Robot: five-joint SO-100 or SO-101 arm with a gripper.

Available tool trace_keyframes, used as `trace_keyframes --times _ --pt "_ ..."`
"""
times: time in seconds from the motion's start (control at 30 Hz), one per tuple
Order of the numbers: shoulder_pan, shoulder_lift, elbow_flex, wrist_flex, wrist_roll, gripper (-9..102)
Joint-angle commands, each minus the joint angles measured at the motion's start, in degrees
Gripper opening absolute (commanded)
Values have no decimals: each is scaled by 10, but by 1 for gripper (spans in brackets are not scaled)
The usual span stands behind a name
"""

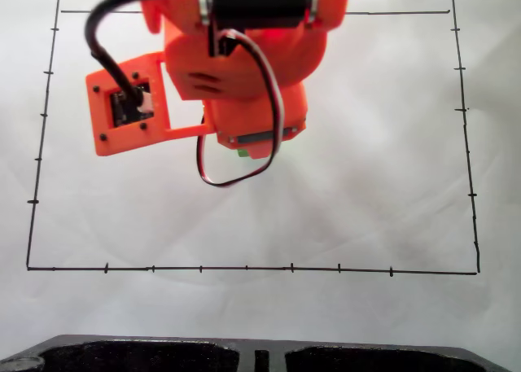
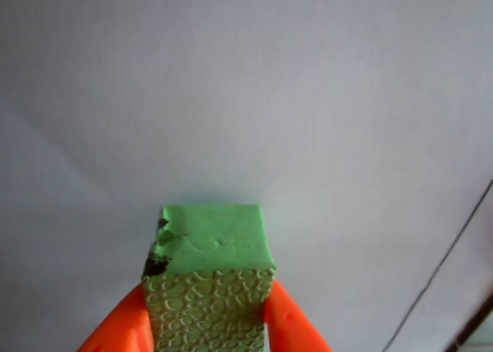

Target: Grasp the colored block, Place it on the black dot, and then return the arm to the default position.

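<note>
We find the gripper (image 2: 209,321) closed on the colored block (image 2: 212,279): in the wrist view an orange finger (image 2: 119,333) bears against the block's left side and another against its right, with the crackled face toward the camera and the smoother top face above it. A small dark mark sits at the block's upper left corner, beside some chipping; we cannot tell whether it is damage or ink. In the fixed view the arm (image 1: 236,59) hangs over the far middle of the white paper (image 1: 366,185), inside the black border lines (image 1: 244,268), and only a sliver of green (image 1: 243,153) shows beneath the orange body. The camera mount (image 1: 130,111) juts to the left of it. We judge the block is gripped by two opposite sides so that its base stays free to be set flat. We cannot tell whether it rests on the paper or is held just clear. The black dot cannot be made out, so placement cannot be confirmed; the step in hand appears to be carrying or setting down. Release and the return to rest remain outstanding.
</note>
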Motion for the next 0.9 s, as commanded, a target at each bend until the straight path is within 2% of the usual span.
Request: trace_keyframes --times 0.0,0.13,0.43,0.67,0.87 --pt "-2 6 -1 7 -13 20" --pt "2 18 1 18 -19 33" --pt "30 115 2 82 -47 43" --pt "78 245 6 127 -77 45" --pt "126 387 90 59 -119 38"
